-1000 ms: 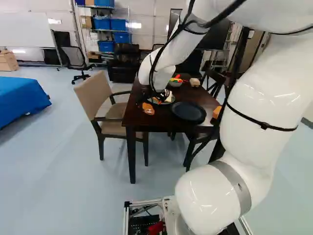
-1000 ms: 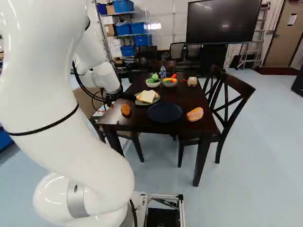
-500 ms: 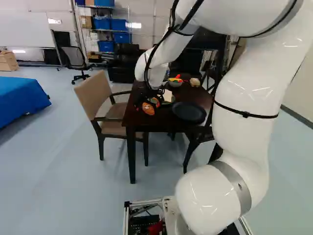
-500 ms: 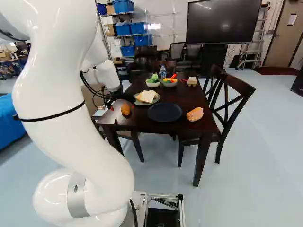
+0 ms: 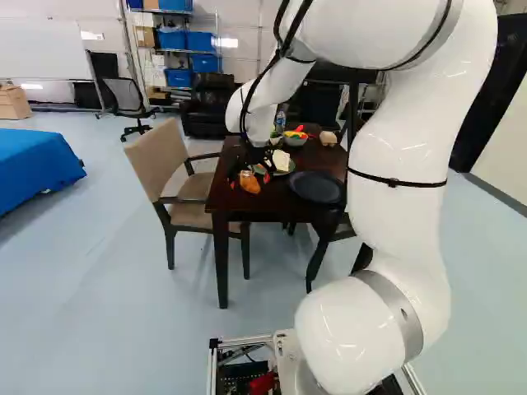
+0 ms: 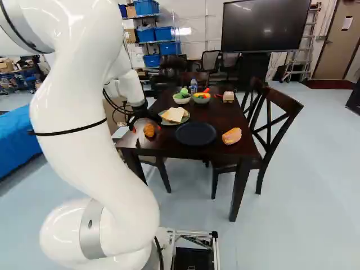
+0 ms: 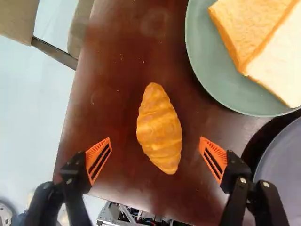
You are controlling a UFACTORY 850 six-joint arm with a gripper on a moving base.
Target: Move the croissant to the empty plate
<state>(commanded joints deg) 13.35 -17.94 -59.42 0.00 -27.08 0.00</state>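
Hovering above the dark brown wooden surface (image 6: 169, 142), your black two-fingered gripper (image 5: 249, 178) has its orange-padded jaws released, one either side of the golden, tapered croissant (image 7: 160, 129). You see that lying near left, left of the round dark plate (image 6: 196, 134) and near the round green plate (image 7: 218, 89).
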